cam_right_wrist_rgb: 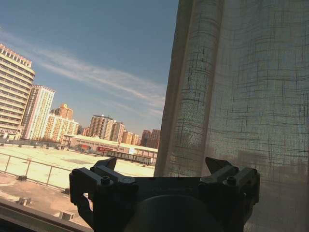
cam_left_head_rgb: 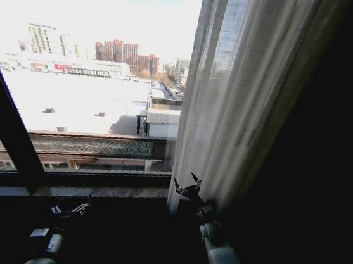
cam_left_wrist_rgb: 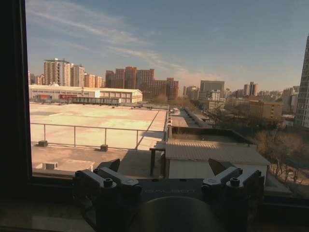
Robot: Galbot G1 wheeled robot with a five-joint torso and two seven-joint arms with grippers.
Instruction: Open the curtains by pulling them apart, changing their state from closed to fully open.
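the tall sheer white curtains (cam_left_head_rgb: 244,95), woven see-through fabric hanging in long vertical pleats, are gathered to the right of the window in the head view, with their inner edge running down roughly the middle of the picture. to the left of that edge the glass is bare and the city rooftops show through unobstructed, bounded by the slanted black window frame bar (cam_left_head_rgb: 6,119) and the dark window sill (cam_left_head_rgb: 68,186). judging from this, the visible panel is already pulled well aside and most of the opening seems done; whether a second panel hangs further left cannot be told, and the fabric on the right could perhaps be bunched tighter still.

the right gripper (cam_left_head_rgb: 186,185) is raised on its pale arm just in front of the curtain's lower inner edge, its black fingers spread apart and holding nothing; in the right wrist view the cloth hangs just beyond the fingertips (cam_right_wrist_rgb: 218,164), near but not pinched between them. the left gripper (cam_left_head_rgb: 72,208) sits low by the sill, well apart from the fabric, likewise spread wide with nothing held, facing the bare glass.
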